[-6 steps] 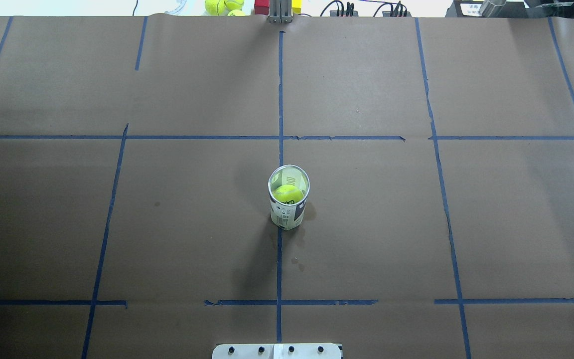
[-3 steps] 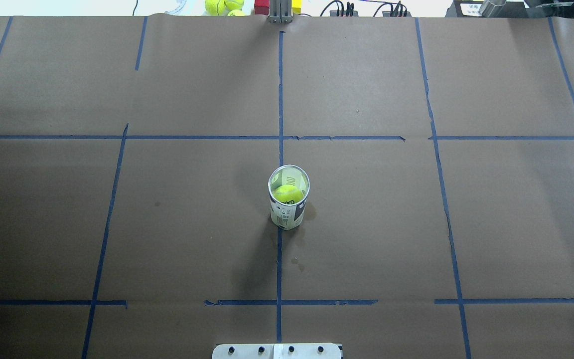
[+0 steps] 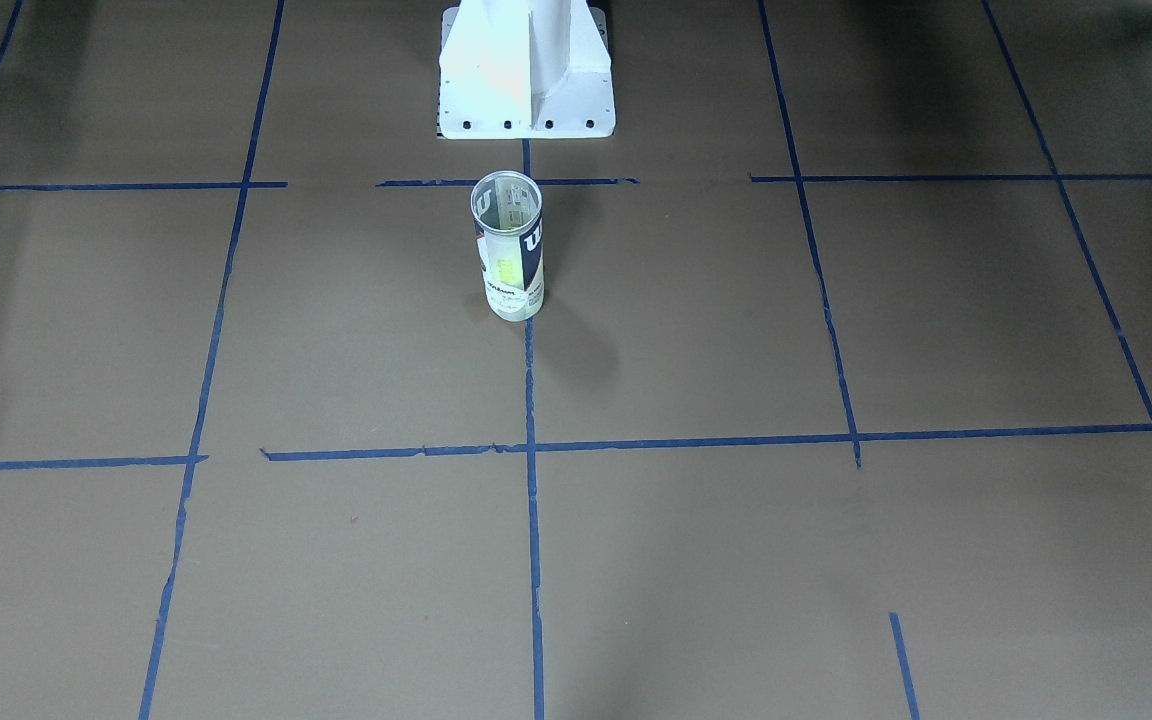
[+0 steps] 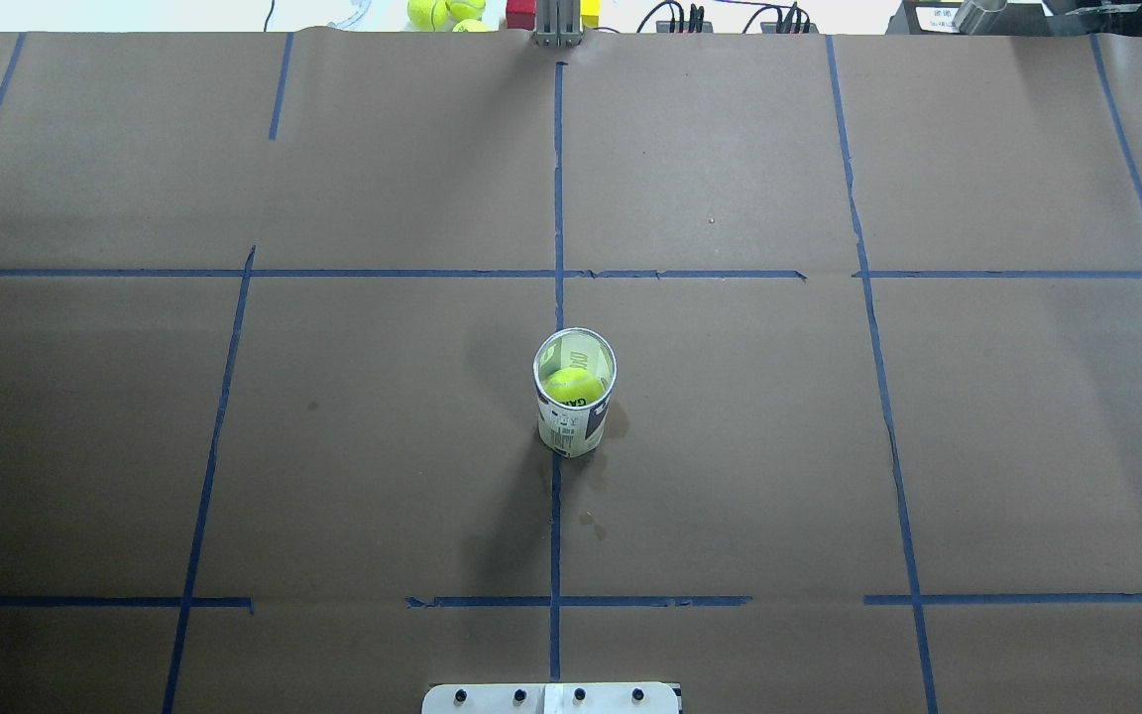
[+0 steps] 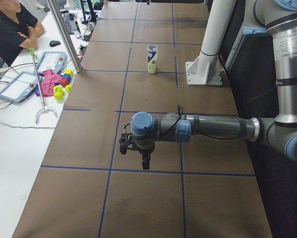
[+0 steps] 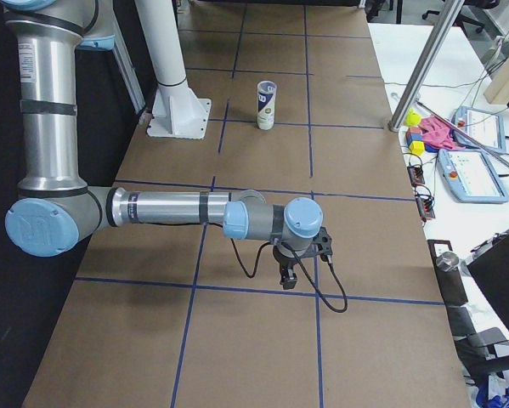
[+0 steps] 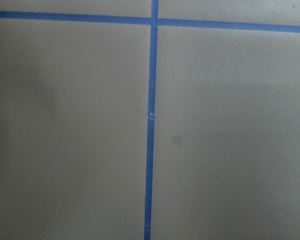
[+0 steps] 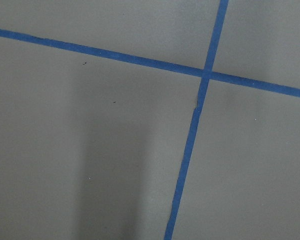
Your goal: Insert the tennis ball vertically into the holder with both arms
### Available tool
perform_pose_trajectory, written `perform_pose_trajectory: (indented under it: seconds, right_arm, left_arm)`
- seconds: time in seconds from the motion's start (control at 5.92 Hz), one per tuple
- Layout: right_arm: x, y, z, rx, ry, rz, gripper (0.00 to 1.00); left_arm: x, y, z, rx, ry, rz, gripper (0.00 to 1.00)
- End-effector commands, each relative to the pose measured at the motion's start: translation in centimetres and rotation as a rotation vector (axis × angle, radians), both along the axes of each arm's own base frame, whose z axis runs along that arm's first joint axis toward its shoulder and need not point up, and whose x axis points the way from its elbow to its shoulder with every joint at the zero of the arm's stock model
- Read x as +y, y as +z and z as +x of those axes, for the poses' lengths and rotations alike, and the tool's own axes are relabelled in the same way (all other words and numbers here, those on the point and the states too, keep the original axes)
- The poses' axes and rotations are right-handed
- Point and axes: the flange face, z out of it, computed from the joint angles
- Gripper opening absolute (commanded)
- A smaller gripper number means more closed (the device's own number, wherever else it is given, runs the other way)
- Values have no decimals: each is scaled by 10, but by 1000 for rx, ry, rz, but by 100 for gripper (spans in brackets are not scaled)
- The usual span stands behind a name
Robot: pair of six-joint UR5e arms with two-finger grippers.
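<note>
Tennis-ball can (image 4: pixel 572 426) upright on brown-paper-covered table (image 4: pixel 730 446), standing on central blue tape line (image 4: pixel 555 535), open mouth up. Tennis ball (image 4: pixel 572 384) inside can, below rim, dark lettering visible through mouth. White pedestal (image 3: pixel 526 80) near can, on robot's side of it. Left gripper (image 5: pixel 145 161) well apart from can, fingers pointing down over paper. Right gripper (image 6: pixel 288 277) well apart from can on opposite side, also pointing down. Jaws of both: cannot tell, seen only in side views. Spare tennis balls (image 4: pixel 444 12) far beyond can, past table edge
</note>
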Motion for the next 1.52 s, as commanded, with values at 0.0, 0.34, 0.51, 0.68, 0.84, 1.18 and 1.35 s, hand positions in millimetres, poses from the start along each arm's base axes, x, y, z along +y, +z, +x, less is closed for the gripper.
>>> perform_pose_trajectory:
  seconds: [0.0,0.34,0.51,0.68,0.84,1.18,1.35]
  right_arm:
    - [0,11,-4,-7,48,-79,100]
    - [-7,7,-20,-5,27,-48,100]
    - [-5,15,-19,-8,27,-20,100]
    - [-5,15,-19,-7,29,-18,100]
    - [-7,13,-20,-5,49,-34,100]
    - [-7,12,-19,-1,59,-44,100]
    - [-7,11,-19,-1,59,-43,100]
  left_arm:
    - [-7,-11,0,1,1,26,100]
    - [-8,-12,1,1,3,29,100]
    - [-7,-10,0,-5,3,25,100]
    - [-7,-10,0,-8,3,25,100]
    - [-7,-9,0,-10,3,23,100]
    - [-5,-8,-1,-10,2,20,100]
    - [-5,-8,-1,-10,2,20,100]
